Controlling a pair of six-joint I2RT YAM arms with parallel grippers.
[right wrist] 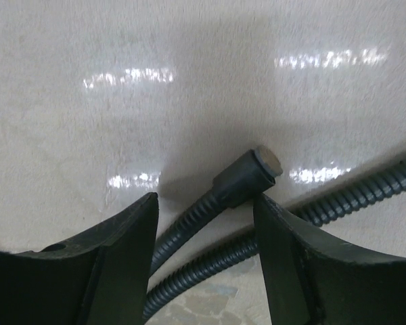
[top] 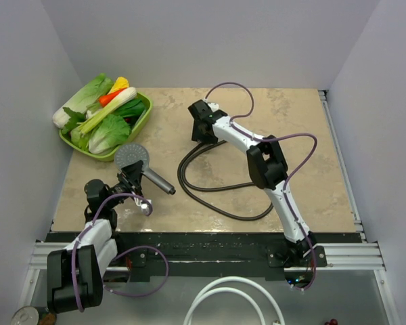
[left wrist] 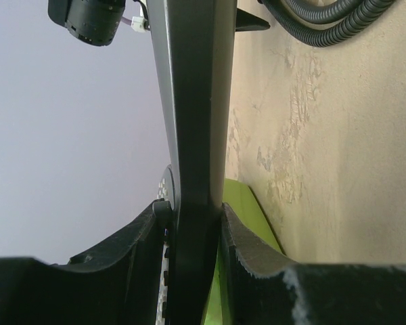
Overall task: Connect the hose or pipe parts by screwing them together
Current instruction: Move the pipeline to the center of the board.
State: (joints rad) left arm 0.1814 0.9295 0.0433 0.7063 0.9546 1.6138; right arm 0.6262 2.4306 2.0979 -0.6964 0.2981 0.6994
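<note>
Right wrist view looks down on one end of the dark hose point(right wrist: 189, 227). Its end nut point(right wrist: 247, 177) lies on the pale surface point(right wrist: 189, 81), just beyond the tips of the right tool point(right wrist: 204, 203). This tool is open: its two fingers point(right wrist: 122, 250) stand either side of the hose with a gap to it. A second run of the same hose passes under the fingers and off to the right.

From the top external view, the hose point(top: 243, 217) lies in loose loops across the middle of the surface point(top: 304, 156). One end leads up to the right tool point(top: 204, 128), which points down near the middle of the far edge.

The shower head point(top: 131, 156), a round grey disc on a dark handle, sits close to the left edge, about halfway along it. It is well apart from the hose end. The left tool point(top: 130, 181) is closed on its handle just below the disc.

In the left wrist view, the handle point(left wrist: 196, 135) fills the space between the fingers point(left wrist: 122, 250), and both press against it. Part of the disc's perforated face shows beside the handle.

A green tray point(top: 143, 118) of vegetables point(top: 101, 108) occupies the far left corner, just beyond the disc. Thin purple cables point(top: 237, 88) loop along both arms.
</note>
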